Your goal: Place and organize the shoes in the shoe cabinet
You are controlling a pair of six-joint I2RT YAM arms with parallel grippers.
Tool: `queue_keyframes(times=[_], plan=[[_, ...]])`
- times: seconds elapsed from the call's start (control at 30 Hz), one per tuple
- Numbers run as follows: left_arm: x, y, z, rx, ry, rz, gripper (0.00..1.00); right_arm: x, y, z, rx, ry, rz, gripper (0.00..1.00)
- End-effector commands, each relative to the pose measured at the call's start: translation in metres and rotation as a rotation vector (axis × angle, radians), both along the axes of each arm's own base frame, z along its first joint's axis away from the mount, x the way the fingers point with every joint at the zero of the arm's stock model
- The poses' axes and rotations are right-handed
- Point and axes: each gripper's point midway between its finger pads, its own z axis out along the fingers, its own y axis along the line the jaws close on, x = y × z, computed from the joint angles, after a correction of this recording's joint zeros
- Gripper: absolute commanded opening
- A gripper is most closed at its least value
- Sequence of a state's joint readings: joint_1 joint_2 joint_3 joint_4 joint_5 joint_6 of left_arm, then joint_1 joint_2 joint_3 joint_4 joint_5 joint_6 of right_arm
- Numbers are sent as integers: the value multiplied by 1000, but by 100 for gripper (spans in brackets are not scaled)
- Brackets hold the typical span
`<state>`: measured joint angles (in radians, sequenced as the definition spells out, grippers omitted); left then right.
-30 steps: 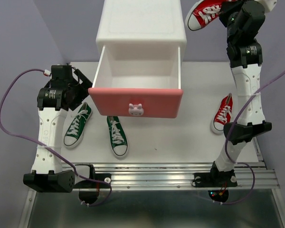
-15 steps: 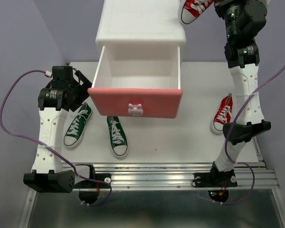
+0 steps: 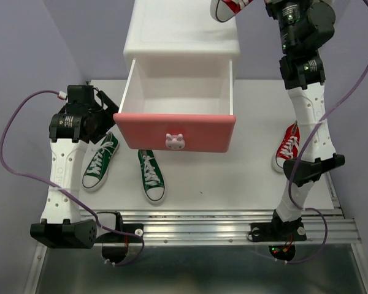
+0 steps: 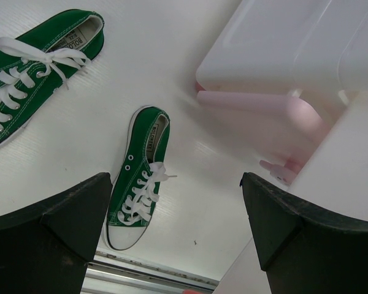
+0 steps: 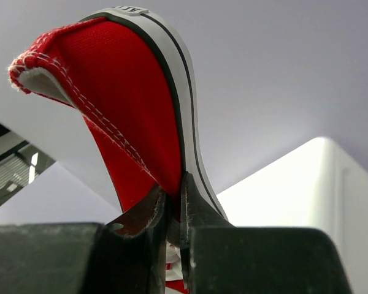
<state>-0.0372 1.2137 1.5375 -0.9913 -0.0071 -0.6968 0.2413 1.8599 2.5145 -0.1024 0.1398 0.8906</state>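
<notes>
Arm (image 3: 308,116) tall, right gripper (image 5: 172,205) with red shoe (image 5: 135,98) above cabinet (image 3: 184,30) top

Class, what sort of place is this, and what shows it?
Probably a robot lab bench: two robot arms bolted to a metal rail, a white table, plain walls, and a cabinet and shoes as props.

The pulled-out drawer (image 3: 178,92) lies open from above, its white floor bare; its pink front (image 3: 199,131) juts over the table (image 3: 233,177) and bars a low approach from the near side; the left gripper (image 3: 107,113), jaws wide, sits just beside that front's left corner; the left green shoe (image 3: 100,160) and right green shoe (image 3: 152,176) crowd the table there; bare table runs rightward to the lying red shoe (image 3: 287,146), partly hidden by the right arm (image 3: 310,116); the right gripper (image 5: 172,205), clamped on the raised red shoe (image 3: 228,7), hangs above the shoe cabinet's (image 3: 178,30) far right corner.
</notes>
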Motion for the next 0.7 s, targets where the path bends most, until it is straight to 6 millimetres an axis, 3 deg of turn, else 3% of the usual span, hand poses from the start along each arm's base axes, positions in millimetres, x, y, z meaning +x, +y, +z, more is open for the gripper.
queue_keyframes(times=[0.0,0.07,0.27,0.4,0.67], plan=[[-1,1,6,1,-28,0,99,-58,69,38,6,-131,230,1],[-2,1,5,1,-24,0,99,-62,97,22,-38,-81,286,1],[-8,2,-2,5,-12,-4,99,-83,135,-4,-95,21,389,1],[-13,1,-12,-3,-2,4,99,-113,171,-17,-158,57,529,1],[-13,2,-16,-1,7,10,99,-147,208,-58,-292,184,600,1]])
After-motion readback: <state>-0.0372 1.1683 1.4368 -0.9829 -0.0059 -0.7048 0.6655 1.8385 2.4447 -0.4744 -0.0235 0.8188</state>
